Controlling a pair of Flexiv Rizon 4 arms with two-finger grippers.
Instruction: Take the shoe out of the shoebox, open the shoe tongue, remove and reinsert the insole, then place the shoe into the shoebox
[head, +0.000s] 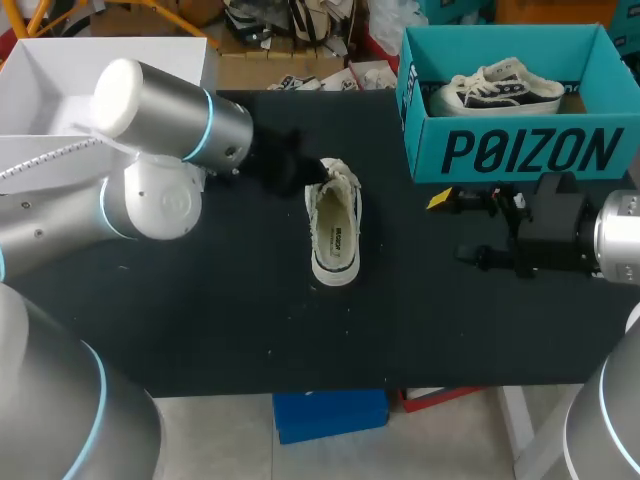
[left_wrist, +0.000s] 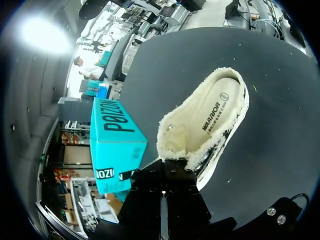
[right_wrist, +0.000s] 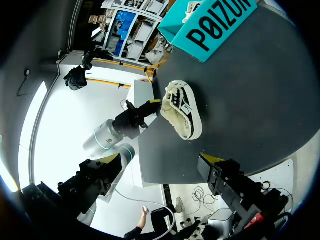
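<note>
— Where do we stand with the shoe (head: 335, 225)?

— It is out of the shoebox (head: 520, 150). It lies flat on the black table (head: 200, 320), near the middle and well apart from the box. So we judge the first step done.

— And our left claw (head: 305, 172)?

— It is right at the end of the shoe farthest from us, touching or nearly touching the fleecy edge there. From its own wrist view the claw's body hides the contact. We cannot tell whether it is clenched on the shoe or only resting against it.

— Is that the tongue it is at?

— Probably. We cannot pick the tongue out from the fleece lining, so that is a guess.

— What about the insole (left_wrist: 215, 107)?

— It sits flat inside the shoe with its printed face up, and the opening is wide enough to show most of it. Whether it needs lifting out or is already back in place, we cannot say from here.

— And our right claw (head: 460, 228)?

— It is released, spread wide and holding nothing. It hangs over the table just in front of the shoebox, well apart from the shoe.

— Is the box ready?

— It stands open, with a second shoe (head: 500, 88) already inside.

— So what is left?

— At the least, we must carry the shoe back and set it in the box. Very likely the tongue and insole work is ahead of us too, which would put us at roughly the middle of the job.
</note>
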